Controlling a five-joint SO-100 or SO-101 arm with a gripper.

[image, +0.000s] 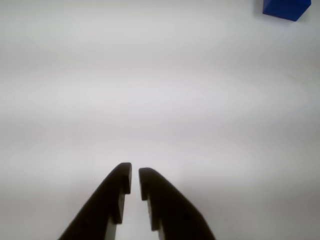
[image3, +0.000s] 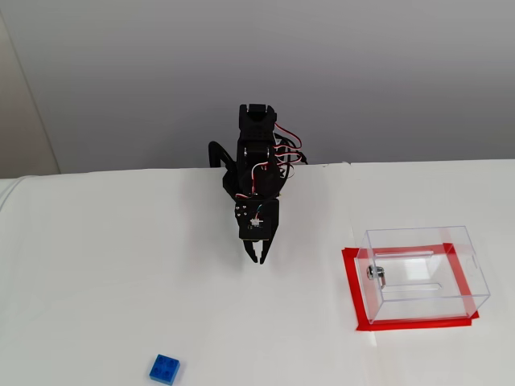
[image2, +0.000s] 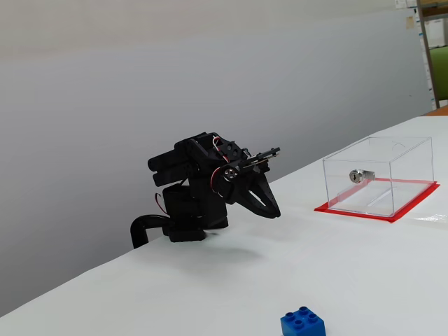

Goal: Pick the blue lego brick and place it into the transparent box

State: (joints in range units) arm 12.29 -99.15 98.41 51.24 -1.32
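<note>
The blue lego brick [image3: 164, 368] lies on the white table near its front edge. It shows in a fixed view [image2: 302, 323] with four studs up, and at the top right corner of the wrist view [image: 286, 8]. The transparent box [image3: 421, 273], with a silver lock [image3: 375, 274] and red base rim, stands to the right in both fixed views [image2: 378, 176]. My black gripper [image3: 258, 257] hangs just above the table near the arm's base, far from the brick and the box. Its fingers [image: 135, 176] are nearly together with nothing between them.
The white table [image3: 121, 281] ends at a grey wall behind the arm. The arm is folded low over its base [image2: 183, 224]. Shelving shows at the far right edge [image2: 434, 49].
</note>
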